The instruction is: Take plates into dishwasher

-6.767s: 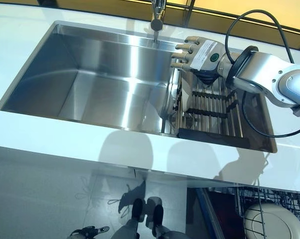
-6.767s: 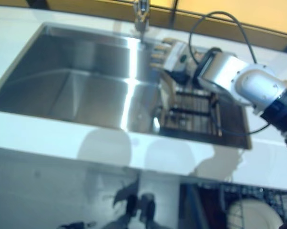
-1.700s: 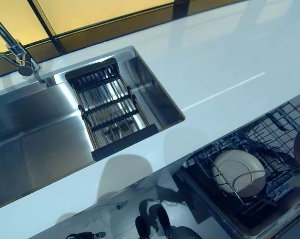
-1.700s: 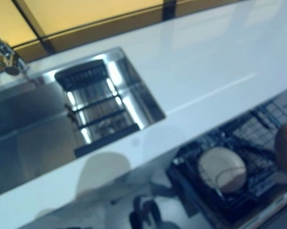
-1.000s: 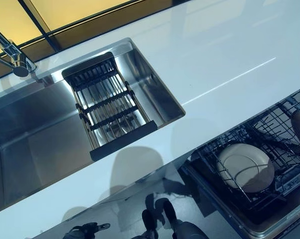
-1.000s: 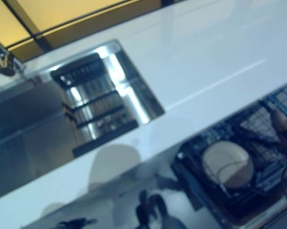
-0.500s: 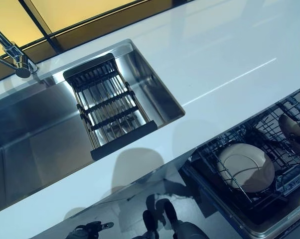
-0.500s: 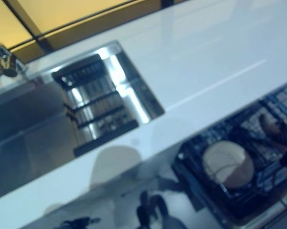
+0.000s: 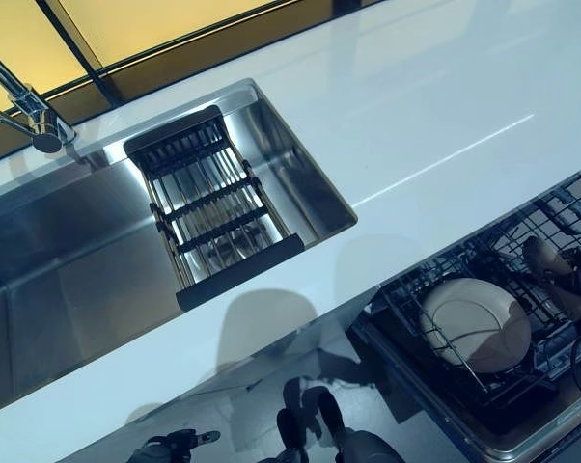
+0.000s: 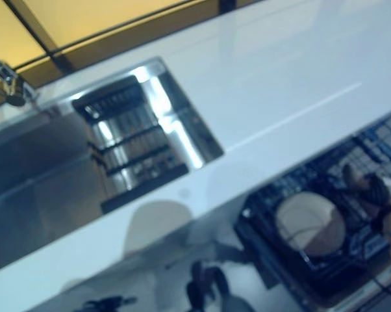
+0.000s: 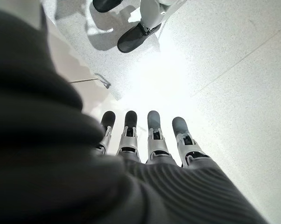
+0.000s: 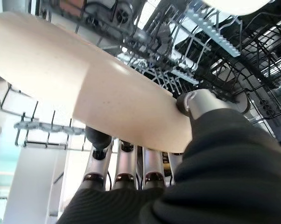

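The right hand (image 9: 566, 280) is cut off by the head view's right edge, so its grasp cannot be read there. In the right wrist view, the plate (image 12: 84, 88) it holds covers most of its fingertips (image 12: 126, 163), and the plate's own ends run past the frame. The dishwasher rack (image 9: 522, 241) is cropped at the right and lower edges. A second plate (image 9: 474, 323) stands in it, lower rim hidden behind wires. The sink (image 9: 69, 260) is cut off at the left, as is the faucet (image 9: 25, 106). The left hand (image 11: 145, 140) appears at the head view's lower edge, and in its wrist view with the thumb unseen.
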Available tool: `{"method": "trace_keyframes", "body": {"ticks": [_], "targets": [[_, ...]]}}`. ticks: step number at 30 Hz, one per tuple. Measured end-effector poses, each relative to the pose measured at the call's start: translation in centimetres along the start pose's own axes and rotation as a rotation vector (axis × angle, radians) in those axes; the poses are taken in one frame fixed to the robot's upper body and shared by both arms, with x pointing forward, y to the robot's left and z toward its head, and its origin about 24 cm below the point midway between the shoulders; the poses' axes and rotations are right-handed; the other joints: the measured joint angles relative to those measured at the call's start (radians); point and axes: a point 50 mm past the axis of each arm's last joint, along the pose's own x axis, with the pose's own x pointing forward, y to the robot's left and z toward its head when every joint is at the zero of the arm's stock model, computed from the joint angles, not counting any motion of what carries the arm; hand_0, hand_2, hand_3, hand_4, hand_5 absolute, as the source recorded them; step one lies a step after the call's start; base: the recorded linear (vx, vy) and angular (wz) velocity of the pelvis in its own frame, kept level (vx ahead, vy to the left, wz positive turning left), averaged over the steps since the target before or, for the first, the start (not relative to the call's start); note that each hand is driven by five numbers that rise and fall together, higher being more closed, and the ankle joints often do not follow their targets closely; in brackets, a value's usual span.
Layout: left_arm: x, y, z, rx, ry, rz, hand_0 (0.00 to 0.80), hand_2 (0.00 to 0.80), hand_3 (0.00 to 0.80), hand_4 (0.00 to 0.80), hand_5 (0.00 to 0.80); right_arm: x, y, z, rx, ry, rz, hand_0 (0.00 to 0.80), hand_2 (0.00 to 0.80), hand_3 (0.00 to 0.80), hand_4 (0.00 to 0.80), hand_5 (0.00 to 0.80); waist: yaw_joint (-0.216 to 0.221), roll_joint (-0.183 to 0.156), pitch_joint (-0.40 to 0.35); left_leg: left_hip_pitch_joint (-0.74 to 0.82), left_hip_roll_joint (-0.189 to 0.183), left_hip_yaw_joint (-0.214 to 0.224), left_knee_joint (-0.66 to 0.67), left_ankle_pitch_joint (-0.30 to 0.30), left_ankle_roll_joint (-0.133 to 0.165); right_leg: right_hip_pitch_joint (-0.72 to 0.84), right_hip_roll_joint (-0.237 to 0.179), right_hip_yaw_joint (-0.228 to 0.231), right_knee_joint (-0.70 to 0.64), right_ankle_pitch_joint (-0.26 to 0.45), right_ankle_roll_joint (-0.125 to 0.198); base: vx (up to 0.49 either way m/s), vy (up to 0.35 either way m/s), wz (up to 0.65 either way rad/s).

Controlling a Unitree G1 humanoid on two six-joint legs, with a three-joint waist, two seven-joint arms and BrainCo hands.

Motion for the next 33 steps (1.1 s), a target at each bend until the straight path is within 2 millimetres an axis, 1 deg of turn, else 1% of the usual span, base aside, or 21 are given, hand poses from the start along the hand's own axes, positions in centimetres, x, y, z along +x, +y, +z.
{"method": "trace_keyframes", "body": {"ticks": [4, 8, 15, 18, 26, 33], "targets": [[0.0, 0.0, 0.1, 0.0, -0.001, 0.0, 0.0, 0.0, 0.0, 0.0, 0.0, 0.0, 0.2, -0.6, -0.001, 0.025, 0.009, 0.8, 0.8, 0.8, 0.8, 0.8, 0.0, 0.0, -0.001, 0.001, 0.0, 0.001, 0.0, 0.0, 0.0, 0.001, 0.0, 0.0, 0.0, 0.0, 0.0, 0.0, 0.0, 0.0], [0.0, 0.0, 0.1, 0.003, -0.002, 0.0, 0.0, 0.0, 0.0, 0.0, 0.0, 0.0, 0.3, -0.8, -0.003, 0.023, 0.011, 0.8, 0.8, 0.8, 0.8, 0.8, 0.001, 0.001, -0.002, 0.001, 0.0, 0.001, 0.0, 0.0, 0.0, 0.001, 0.0, -0.001, 0.0, 0.0, 0.0, 0.0, 0.0, 0.0], [0.0, -0.1, 0.1, 0.016, 0.001, -0.004, 0.0, 0.0, 0.0, 0.0, 0.0, 0.5, 0.9, -0.1, -0.044, 0.01, 0.033, 0.8, 0.8, 0.8, 0.8, 0.8, 0.003, 0.007, -0.007, 0.0, 0.0, 0.0, 0.0, 0.0, 0.0, 0.0, 0.0, -0.003, 0.0, 0.002, -0.002, 0.0, 0.0, 0.0], [0.0, -0.1, 0.1, 0.016, 0.0, -0.004, 0.0, 0.0, 0.0, 0.0, 0.0, 0.9, 0.8, -0.1, -0.056, 0.02, 0.028, 0.8, 0.8, 0.8, 0.8, 0.8, 0.004, 0.014, -0.011, -0.001, 0.0, 0.0, 0.0, 0.0, 0.001, 0.0, -0.001, -0.005, 0.0, 0.002, -0.002, 0.0, 0.0, 0.0], [0.0, -0.3, 0.4, 0.029, -0.005, -0.008, 0.0, 0.0, 0.0, 0.0, 0.0, 1.2, 0.6, -0.1, -0.097, 0.03, -0.003, 0.8, 0.8, 0.8, 0.8, 0.8, 0.005, 0.046, -0.032, -0.015, 0.0, -0.003, 0.0, 0.002, 0.002, -0.013, -0.002, -0.008, 0.0, 0.002, -0.003, -0.005, -0.001, 0.0], [0.1, -0.4, 0.5, 0.037, -0.008, -0.011, 0.0, 0.0, 0.0, 0.0, 0.0, 1.5, 0.8, -0.1, -0.114, 0.042, 0.005, 0.8, 0.8, 0.8, 0.8, 0.8, 0.008, 0.051, -0.035, -0.017, 0.0, -0.005, 0.001, 0.003, 0.002, -0.014, -0.002, -0.011, 0.0, 0.003, -0.003, 0.0, 0.0, 0.0]]}}
